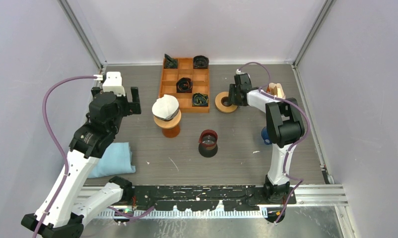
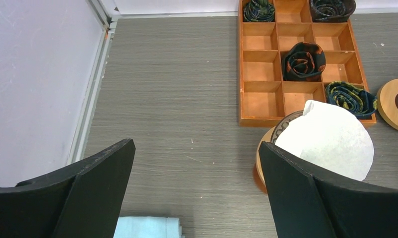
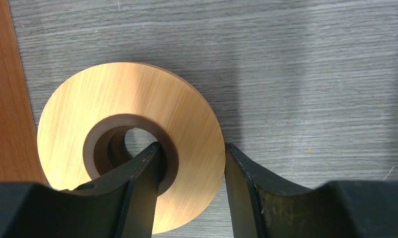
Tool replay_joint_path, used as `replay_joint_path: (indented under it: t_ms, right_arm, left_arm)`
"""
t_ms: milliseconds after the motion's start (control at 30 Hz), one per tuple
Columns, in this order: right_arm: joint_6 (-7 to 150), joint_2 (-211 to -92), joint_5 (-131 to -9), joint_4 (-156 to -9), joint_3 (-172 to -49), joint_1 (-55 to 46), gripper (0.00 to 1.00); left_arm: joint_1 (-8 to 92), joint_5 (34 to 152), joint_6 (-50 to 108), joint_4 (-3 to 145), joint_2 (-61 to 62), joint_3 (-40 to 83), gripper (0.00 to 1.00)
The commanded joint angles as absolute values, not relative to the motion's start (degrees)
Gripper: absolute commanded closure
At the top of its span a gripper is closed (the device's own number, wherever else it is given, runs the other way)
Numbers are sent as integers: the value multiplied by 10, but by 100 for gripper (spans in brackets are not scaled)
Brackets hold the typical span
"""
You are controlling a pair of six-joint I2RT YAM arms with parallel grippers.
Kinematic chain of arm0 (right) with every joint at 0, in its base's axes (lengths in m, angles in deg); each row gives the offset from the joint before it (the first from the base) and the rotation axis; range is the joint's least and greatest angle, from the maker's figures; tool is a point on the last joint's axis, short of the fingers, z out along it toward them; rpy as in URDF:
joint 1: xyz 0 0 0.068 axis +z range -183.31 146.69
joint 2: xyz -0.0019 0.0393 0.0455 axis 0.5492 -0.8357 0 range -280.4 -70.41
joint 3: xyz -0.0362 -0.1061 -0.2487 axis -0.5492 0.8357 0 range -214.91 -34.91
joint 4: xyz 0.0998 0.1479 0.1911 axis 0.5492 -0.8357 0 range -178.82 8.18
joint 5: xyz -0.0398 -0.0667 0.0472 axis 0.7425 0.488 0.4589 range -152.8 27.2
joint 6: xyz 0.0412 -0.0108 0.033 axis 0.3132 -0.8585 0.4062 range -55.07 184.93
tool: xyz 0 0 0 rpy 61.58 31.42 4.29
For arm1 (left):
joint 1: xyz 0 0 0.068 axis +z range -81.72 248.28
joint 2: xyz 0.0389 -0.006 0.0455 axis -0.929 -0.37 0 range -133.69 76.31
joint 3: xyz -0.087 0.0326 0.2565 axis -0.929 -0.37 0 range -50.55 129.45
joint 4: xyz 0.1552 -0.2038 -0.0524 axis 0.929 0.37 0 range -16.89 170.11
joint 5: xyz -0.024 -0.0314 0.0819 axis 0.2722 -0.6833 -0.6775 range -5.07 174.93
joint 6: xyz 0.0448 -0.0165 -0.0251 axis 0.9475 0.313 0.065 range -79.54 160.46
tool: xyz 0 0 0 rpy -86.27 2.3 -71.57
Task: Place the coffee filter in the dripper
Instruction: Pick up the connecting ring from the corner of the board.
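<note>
Two grippers flank the tray (image 2: 240,69). The left gripper (image 2: 196,148), spread wide, is nearer the coffee filter (image 2: 331,139), which is tilted atop the dripper (image 1: 170,128) just before the tray's near edge, ahead-right of it. The right gripper (image 3: 192,148) is set half-spread astride the wooden ring (image 3: 88,104) beside the tray's near right corner; whether it grips cannot be told.

Bright even light; soft shadow bands on table (image 3: 266,74) beyond right claw (image 3: 192,148); focus sharp.
</note>
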State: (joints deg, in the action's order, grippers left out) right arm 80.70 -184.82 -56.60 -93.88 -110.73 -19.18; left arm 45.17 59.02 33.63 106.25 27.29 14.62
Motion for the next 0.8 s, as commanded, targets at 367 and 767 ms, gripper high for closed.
replay_joint_path:
  t_ms: [367,767]
  right_arm:
    - [802,-1718,-584,-993,-1087,-195,62]
    - [795,-1561,-643,-1095,-1056,-190,64]
  left_arm:
    - [456,593,347,1016,290,140,1]
    - [457,605,347,1007,302,133,1]
